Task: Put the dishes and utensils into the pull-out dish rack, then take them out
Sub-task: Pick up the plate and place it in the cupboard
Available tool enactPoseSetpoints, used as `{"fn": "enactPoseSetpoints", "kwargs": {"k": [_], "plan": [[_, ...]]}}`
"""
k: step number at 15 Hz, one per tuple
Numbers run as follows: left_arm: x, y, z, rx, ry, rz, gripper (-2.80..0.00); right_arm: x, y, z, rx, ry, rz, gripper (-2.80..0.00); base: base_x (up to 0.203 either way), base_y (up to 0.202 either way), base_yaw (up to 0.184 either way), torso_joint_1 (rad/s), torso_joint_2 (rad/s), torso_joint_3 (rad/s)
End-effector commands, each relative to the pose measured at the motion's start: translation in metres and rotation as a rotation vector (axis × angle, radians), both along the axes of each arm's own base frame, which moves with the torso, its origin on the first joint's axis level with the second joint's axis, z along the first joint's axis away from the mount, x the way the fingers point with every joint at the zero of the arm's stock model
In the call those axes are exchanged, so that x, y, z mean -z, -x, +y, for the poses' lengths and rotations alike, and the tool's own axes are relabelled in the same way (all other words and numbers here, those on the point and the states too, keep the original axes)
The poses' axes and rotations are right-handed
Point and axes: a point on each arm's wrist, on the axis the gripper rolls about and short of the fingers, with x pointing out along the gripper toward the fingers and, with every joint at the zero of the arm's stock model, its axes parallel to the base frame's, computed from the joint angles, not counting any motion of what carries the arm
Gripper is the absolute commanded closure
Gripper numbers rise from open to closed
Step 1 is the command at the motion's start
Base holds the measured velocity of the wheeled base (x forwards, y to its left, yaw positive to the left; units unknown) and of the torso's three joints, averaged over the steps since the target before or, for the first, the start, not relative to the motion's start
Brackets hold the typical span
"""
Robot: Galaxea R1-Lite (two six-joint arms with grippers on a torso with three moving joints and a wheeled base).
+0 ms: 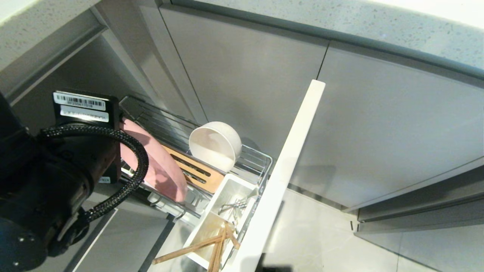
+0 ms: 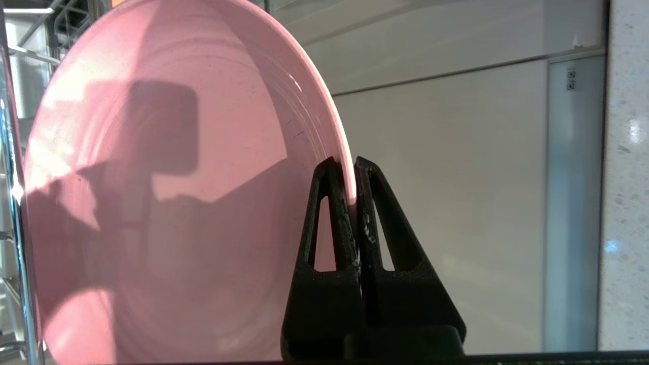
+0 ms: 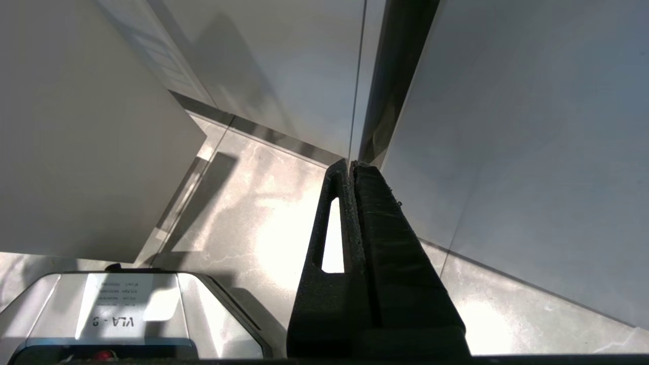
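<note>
A wide pale-pink plate [image 1: 159, 166] stands on edge over the pull-out dish rack [image 1: 257, 155], above its orange-brown slotted board [image 1: 196, 172]. My left gripper [image 2: 351, 165] is shut on the plate's [image 2: 167, 192] rim; in the head view the left wrist's black body hides the jaws. A white bowl [image 1: 215, 145] lies tilted on its side at the rack's far end. The white utensil tub [image 1: 223, 211] holds wooden chopsticks [image 1: 211, 243] leaning out and a silver spoon [image 1: 232, 206]. My right gripper [image 3: 351, 165] is shut and empty, parked low over the floor.
The rack's pale front panel [image 1: 287, 170] stands out from grey cabinet doors [image 1: 378, 132]. A speckled stone countertop [image 1: 378, 26] overhangs above. Pale tiled floor [image 1: 332, 241] lies to the panel's right. My own base [image 3: 127, 314] shows in the right wrist view.
</note>
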Motion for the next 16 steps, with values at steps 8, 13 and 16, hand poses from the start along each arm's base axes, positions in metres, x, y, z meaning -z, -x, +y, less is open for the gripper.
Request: {"fn": "enactPoseSetpoints", "kwargs": {"k": [8,13,16], "plan": [[0.013,0.002,0.006,-0.011,0.023,0.010,0.00,0.000,0.000,0.000,-0.001,0.000,0.002,0.00,0.000,0.000,0.000,0.000,0.00,0.000],[0.027,0.002,0.007,-0.011,0.024,0.049,0.00,0.000,0.000,0.000,-0.001,0.000,0.002,0.00,0.000,0.000,0.000,0.000,0.00,0.000],[0.042,0.002,0.007,-0.010,0.024,0.111,0.00,0.000,0.000,0.000,-0.001,0.000,0.002,0.00,0.000,0.000,0.000,0.000,0.00,0.000]]}}
